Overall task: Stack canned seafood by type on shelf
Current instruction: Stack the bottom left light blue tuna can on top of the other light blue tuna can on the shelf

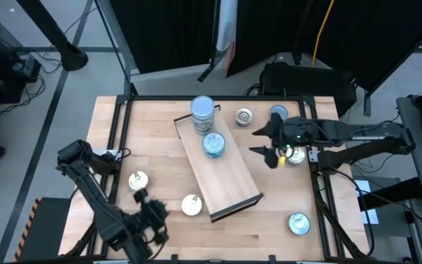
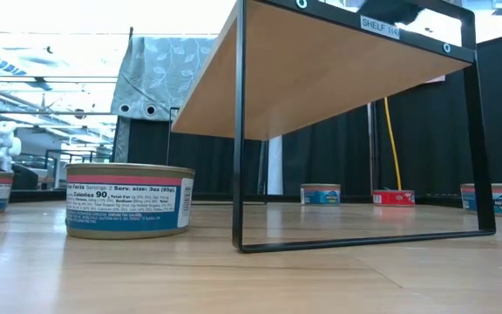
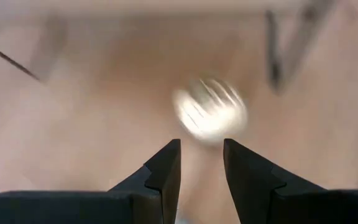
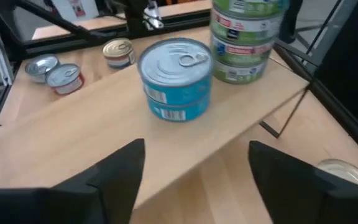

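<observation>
The shelf (image 1: pixel 222 172) is a light-wood board on a thin dark frame, lying slantwise mid-table. Its far end carries a tall stack of tins (image 1: pixel 202 114) (image 4: pixel 247 37) and, next to it, a short stack of two blue tins (image 1: pixel 213 144) (image 4: pixel 176 78). Loose tins rest flat on the table. My right gripper (image 1: pixel 258 141) (image 4: pixel 194 152) is open wide off the shelf's right side, facing the blue stack. My left gripper (image 1: pixel 163 210) (image 3: pixel 202 149) is open a little near the table's near-left, facing a cream tin (image 1: pixel 191 204) (image 3: pixel 210 111).
Loose tins: a cream one (image 1: pixel 138 180) at left, a silver one (image 1: pixel 244 115) and a blue one (image 1: pixel 278 112) at the far side, one (image 1: pixel 294 155) below the right arm, a blue one (image 1: pixel 299 223) near right. The low view shows the shelf's dark legs (image 2: pixel 239 131).
</observation>
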